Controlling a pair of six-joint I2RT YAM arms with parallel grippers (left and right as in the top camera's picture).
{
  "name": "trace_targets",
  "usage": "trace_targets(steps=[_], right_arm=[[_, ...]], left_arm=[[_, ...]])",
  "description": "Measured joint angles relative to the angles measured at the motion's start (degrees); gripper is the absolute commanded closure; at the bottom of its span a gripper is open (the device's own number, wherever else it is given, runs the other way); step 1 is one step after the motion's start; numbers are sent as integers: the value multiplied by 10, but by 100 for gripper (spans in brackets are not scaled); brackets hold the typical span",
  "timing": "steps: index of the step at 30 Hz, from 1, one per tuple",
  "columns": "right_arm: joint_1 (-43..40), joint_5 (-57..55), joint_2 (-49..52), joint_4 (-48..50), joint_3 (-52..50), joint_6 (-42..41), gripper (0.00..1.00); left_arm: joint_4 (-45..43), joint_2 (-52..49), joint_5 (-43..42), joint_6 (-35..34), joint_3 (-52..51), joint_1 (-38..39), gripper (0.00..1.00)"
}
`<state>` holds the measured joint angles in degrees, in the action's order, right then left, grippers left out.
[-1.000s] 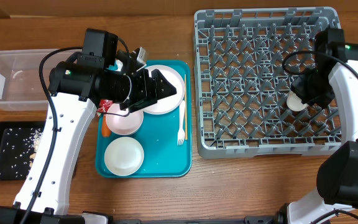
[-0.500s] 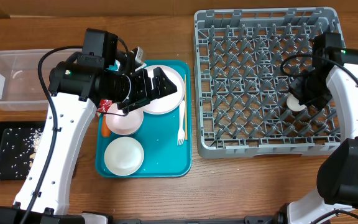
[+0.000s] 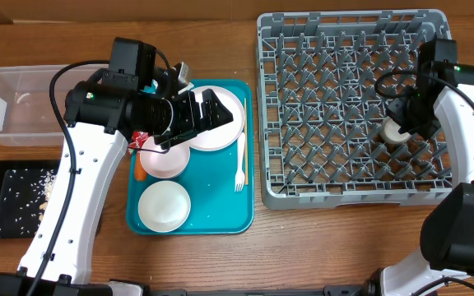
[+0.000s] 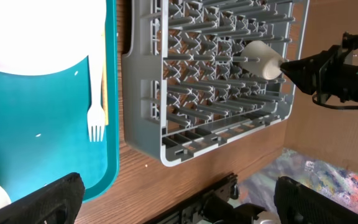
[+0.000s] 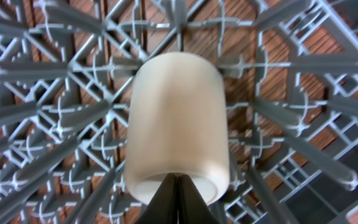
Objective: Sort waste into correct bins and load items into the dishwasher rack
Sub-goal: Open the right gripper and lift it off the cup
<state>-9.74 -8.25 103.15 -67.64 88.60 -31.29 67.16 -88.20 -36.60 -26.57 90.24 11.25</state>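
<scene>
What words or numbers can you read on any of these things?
There are no readable words, numbers or signs in any view.
On the red shiny snack wrapper: mostly hidden under the left arm, so no print can be read.
On the clear plastic rectangular tub: a pale patch on its wall, too small to read.
On the small white cup at the right claw: plain, no marks.

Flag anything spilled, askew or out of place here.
The small white cup lies tipped on its side among the dishwasher rack pegs, touched at its rim by the right gripper. Rice grains speckle the black tray; nothing else stands out.
</scene>
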Motion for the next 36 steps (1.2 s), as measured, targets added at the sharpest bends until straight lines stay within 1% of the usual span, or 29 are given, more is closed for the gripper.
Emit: trace_targets(steps=[2,13,15,18,25,31,36], right_arm=[[-1,-10,0,4,0,0,94],[-38,-33,0,7,0,13,94],[-41,-33,0,6,0,13,96],[-41,-30,0,-3,0,14,96],[-40,3,-1,-70,42,14,96],[-28,38,-8,-75,52,35,96],[-22,50,-6,-46,37,45,96]], left_arm=[[1,0,3,0,0,0,0],[6,0,7,11,0,0,0],[6,0,7,14,0,0,0],[7,0,9,17,0,0,0],[10,0,9,17,0,0,0],[9,0,9,17,0,0,0],[8,0,9,17,0,0,0]])
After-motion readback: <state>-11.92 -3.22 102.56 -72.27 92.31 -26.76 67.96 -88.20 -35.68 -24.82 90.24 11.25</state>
